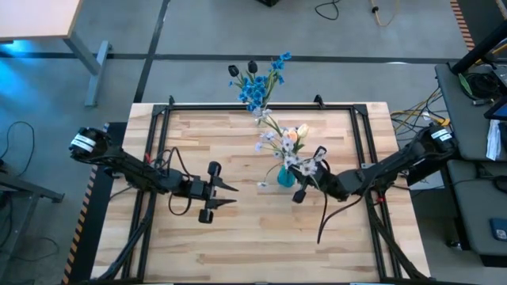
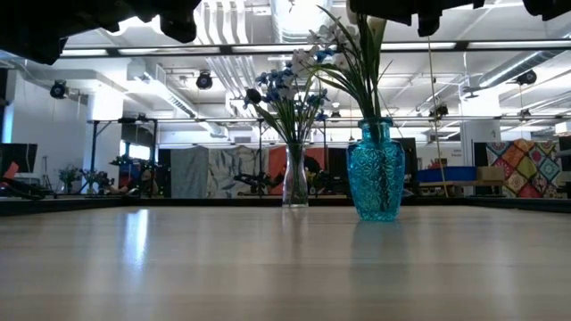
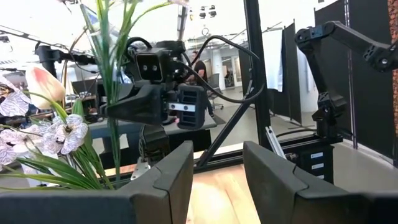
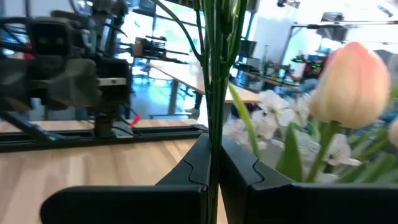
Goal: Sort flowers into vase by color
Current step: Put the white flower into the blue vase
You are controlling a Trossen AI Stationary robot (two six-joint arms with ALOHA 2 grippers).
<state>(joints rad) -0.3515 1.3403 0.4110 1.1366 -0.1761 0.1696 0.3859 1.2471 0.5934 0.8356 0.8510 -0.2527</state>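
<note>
A blue glass vase [image 1: 283,177] [image 2: 375,183] stands mid-table and holds white-pink sprays [image 1: 273,141] and a cream-pink tulip [image 1: 299,131] [image 4: 351,81]. A clear vase [image 2: 294,189] at the far edge holds blue flowers [image 1: 253,89] and black buds [image 1: 234,71]. My right gripper [image 1: 305,186] [image 4: 213,165] is just right of the blue vase, above it, shut on a green stem. My left gripper [image 1: 234,195] [image 3: 217,168] hovers open to the left of the blue vase, facing it and touching nothing. My right gripper pinches a thin green stem [image 4: 214,124] between its two fingers, coming about level from the table's right side. The stem stands upright, across the fingers, among the other stems of the blue vase. Its lower end is hidden below the fingers.
A black frame rail [image 1: 261,105] runs around the wooden table top. A loose black cable [image 1: 329,218] trails from the right arm over the near-right boards. Bare boards [image 1: 238,245] lie along the near side and at the left.
</note>
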